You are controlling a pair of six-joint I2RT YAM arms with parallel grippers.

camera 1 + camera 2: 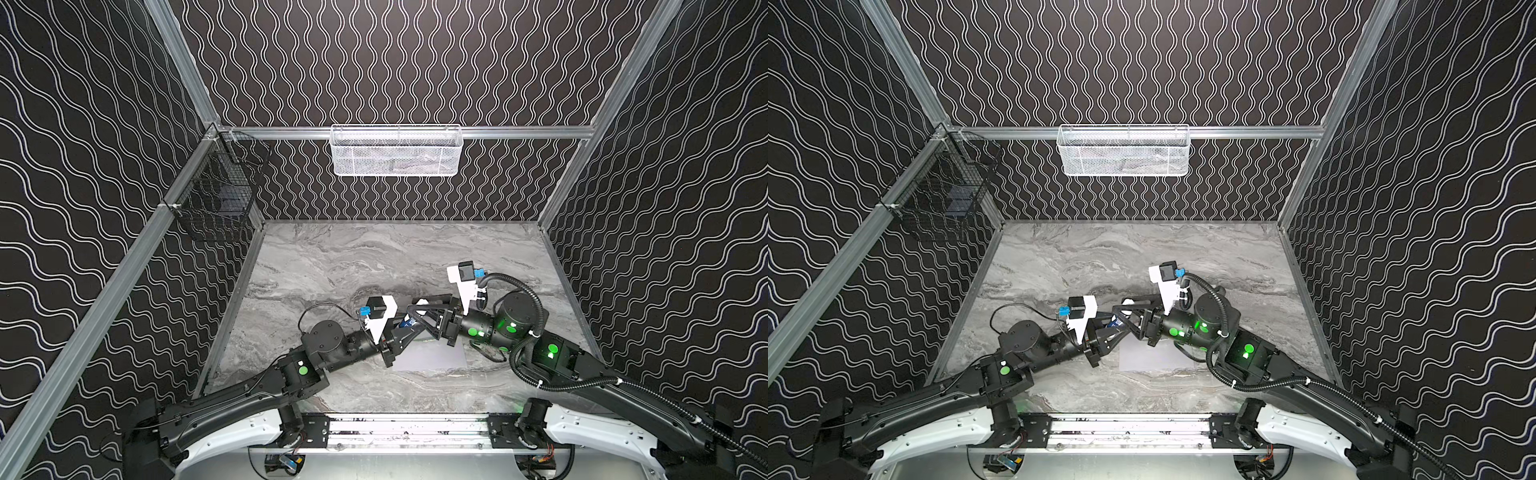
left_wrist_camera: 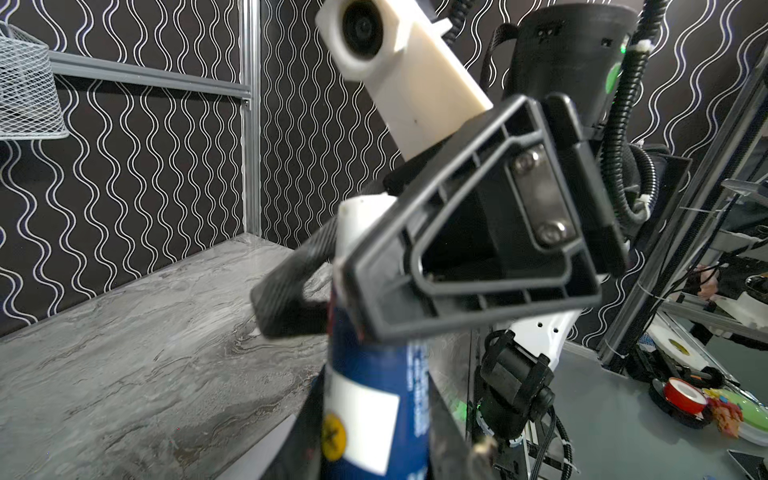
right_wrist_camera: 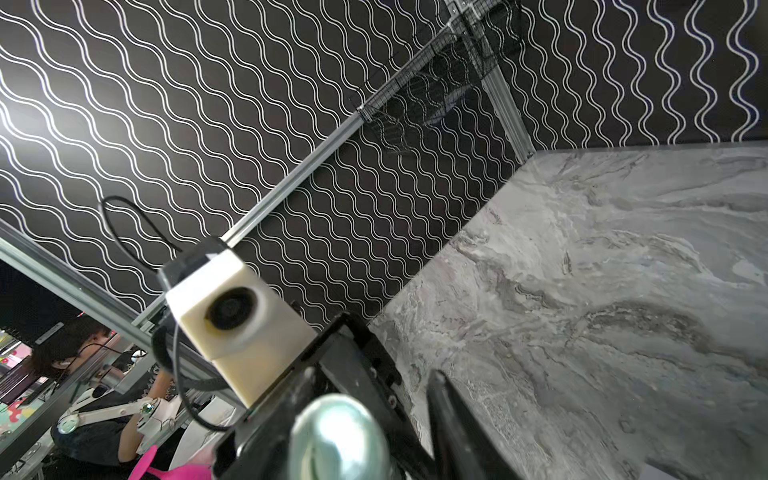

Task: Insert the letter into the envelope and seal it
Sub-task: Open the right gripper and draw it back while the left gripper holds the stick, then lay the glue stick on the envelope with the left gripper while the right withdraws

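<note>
The left gripper (image 1: 405, 330) was pinched on the blue glue stick (image 2: 374, 395). The right gripper (image 1: 419, 307) closely flanked its white cap (image 2: 357, 224), though firm contact could not be told. The envelope (image 1: 432, 358) lay flat on the table (image 1: 332, 266) beneath both tools, with the letter not visible. Risk: a skewed pull on the cap could wrench the stick from the left grip and drop it onto the envelope.

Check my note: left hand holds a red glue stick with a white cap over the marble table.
Wrong colour: the left wrist view shows the glue stick in the left hand is blue, not red. The rest holds.
</note>
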